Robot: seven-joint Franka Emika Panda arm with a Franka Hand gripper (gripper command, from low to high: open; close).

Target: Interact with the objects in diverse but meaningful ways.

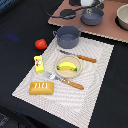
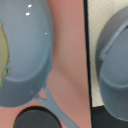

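**Two pots below the wrist, nothing held**

Two grey-blue pots fill the wrist view: far pot (image 2: pixel 22 55) on the pink board (image 2: pixel 70 55), near pot (image 2: pixel 112 65) at the striped mat's (image 2: pixel 92 50) edge. Exterior view: near pot (image 1: pixel 67 36) beside the tomato (image 1: pixel 41 44); banana (image 1: pixel 68 65), packet (image 1: pixel 39 63) and bread loaf (image 1: pixel 41 88) lie further down the mat. Gripper fingers show in neither view; open or closed, cannot tell. Judgement: centre over one rim or handle before descending, clear of the neighbouring pot.

A staged tabletop test setup, not a real kitchen: toy food and small pots (image 1: pixel 67 35) laid on a striped cloth mat (image 1: pixel 95 80) over a black-draped table (image 1: pixel 15 30).
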